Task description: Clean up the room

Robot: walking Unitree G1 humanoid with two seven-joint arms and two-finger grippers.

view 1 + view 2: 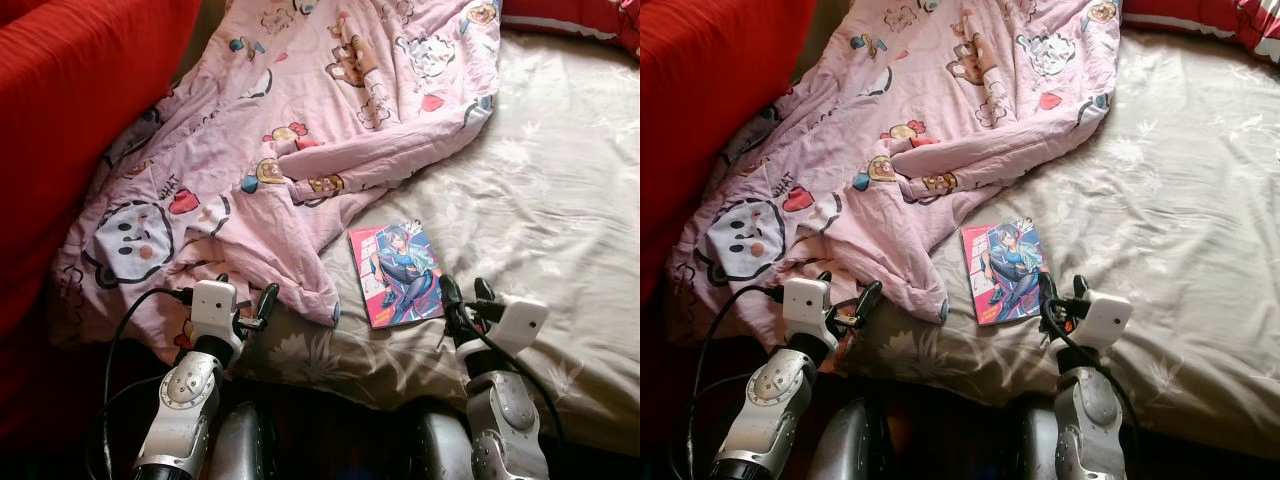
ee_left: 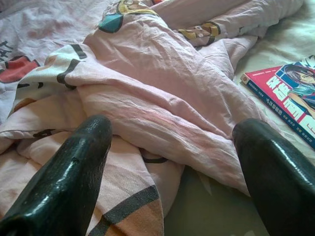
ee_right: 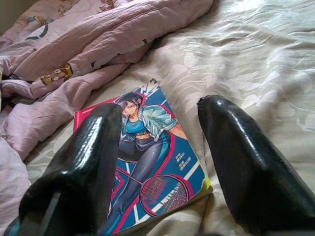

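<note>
A rumpled pink quilt (image 1: pixel 300 130) with cartoon prints covers the left and far part of the bed. A red-edged comic book (image 1: pixel 397 272) lies flat on the beige floral sheet (image 1: pixel 560 200), just right of the quilt's near fold. My right gripper (image 1: pixel 467 298) hovers open at the book's near right corner; in the right wrist view the book (image 3: pixel 147 167) lies between and just beyond its fingers (image 3: pixel 78 182). My left gripper (image 1: pixel 248 300) stands open at the quilt's near edge, with folds of quilt (image 2: pixel 162 98) straight ahead and nothing held.
A red cover (image 1: pixel 70 120) rises along the left side of the bed. A red pillow (image 1: pixel 580 20) lies at the far right. The bed's near edge (image 1: pixel 350 385) runs just in front of both wrists, with dark floor below.
</note>
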